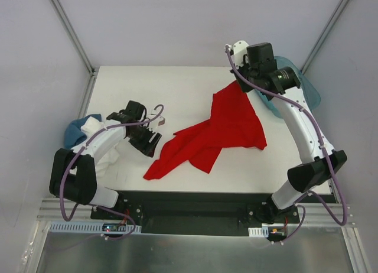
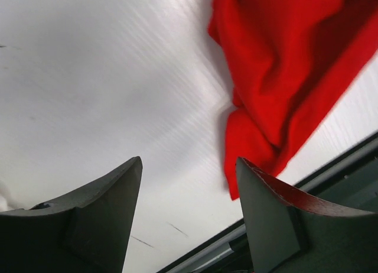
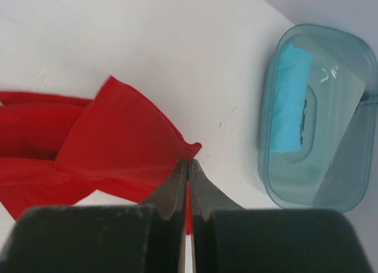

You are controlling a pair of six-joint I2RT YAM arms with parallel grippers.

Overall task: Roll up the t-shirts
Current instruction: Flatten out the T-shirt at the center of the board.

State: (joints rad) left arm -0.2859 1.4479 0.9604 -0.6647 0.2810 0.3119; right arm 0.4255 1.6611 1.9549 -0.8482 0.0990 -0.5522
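Observation:
A bright red t-shirt (image 1: pixel 221 131) lies crumpled across the middle of the white table, one corner lifted toward the back right. My right gripper (image 1: pixel 239 83) is shut on that raised corner (image 3: pixel 192 150); the cloth hangs down from it to the left in the right wrist view (image 3: pixel 118 143). My left gripper (image 1: pixel 150 138) is open and empty, low over the table left of the shirt's near end (image 2: pixel 277 78). A blue shirt (image 1: pixel 75 131) and a white shirt (image 1: pixel 97 131) lie bunched at the left table edge. A turquoise shirt (image 3: pixel 289 101) lies rolled inside the tub.
A translucent teal plastic tub (image 3: pixel 348 166) stands at the back right corner, also partly seen behind the right arm in the top view (image 1: pixel 307 90). The table's near edge with a dark rail (image 2: pixel 331 166) runs close to the left gripper. Grey walls enclose the table.

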